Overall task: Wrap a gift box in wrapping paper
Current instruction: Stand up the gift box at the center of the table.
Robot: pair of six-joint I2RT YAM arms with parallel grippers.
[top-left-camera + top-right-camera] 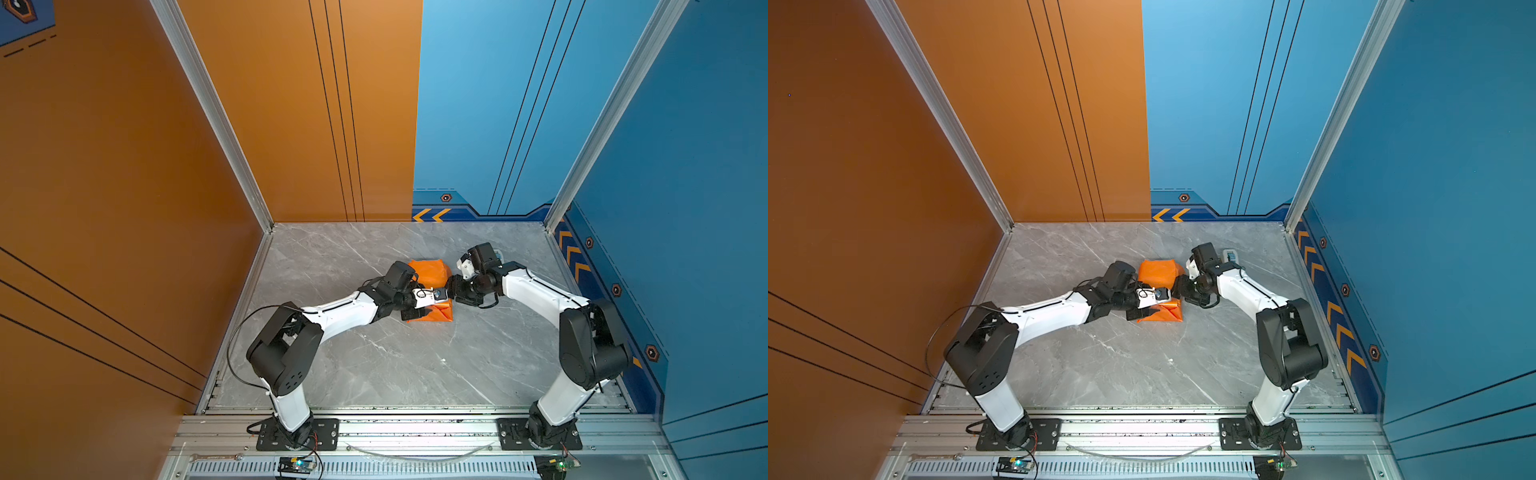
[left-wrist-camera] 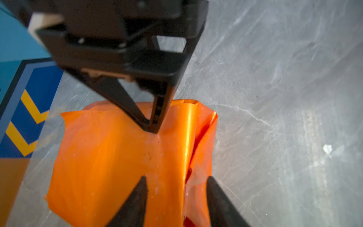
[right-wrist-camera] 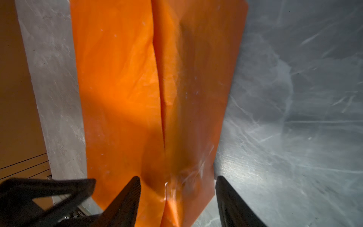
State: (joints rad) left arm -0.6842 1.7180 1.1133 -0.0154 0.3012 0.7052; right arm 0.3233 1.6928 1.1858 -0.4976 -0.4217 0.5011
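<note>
The wrapping paper (image 1: 428, 272) (image 1: 1158, 270) lies folded into an orange bundle at mid table, glossy side out. The gift box is hidden. My left gripper (image 1: 435, 305) (image 1: 1165, 301) hangs over the bundle's near half. In the left wrist view it (image 2: 175, 177) is open, its fingertips astride a raised fold of the paper (image 2: 117, 157). My right gripper (image 1: 451, 286) (image 1: 1179, 286) meets the bundle's right edge. In the right wrist view it (image 3: 177, 177) is open too, with a creased corner of paper (image 3: 121, 78) lying between the apart fingers and nothing pinched.
A small white tape dispenser (image 1: 1230, 254) stands behind the right arm, near the back right. A wrench (image 1: 216, 457) lies on the front rail. Orange and blue walls close in the grey marble table (image 1: 374, 365) on three sides.
</note>
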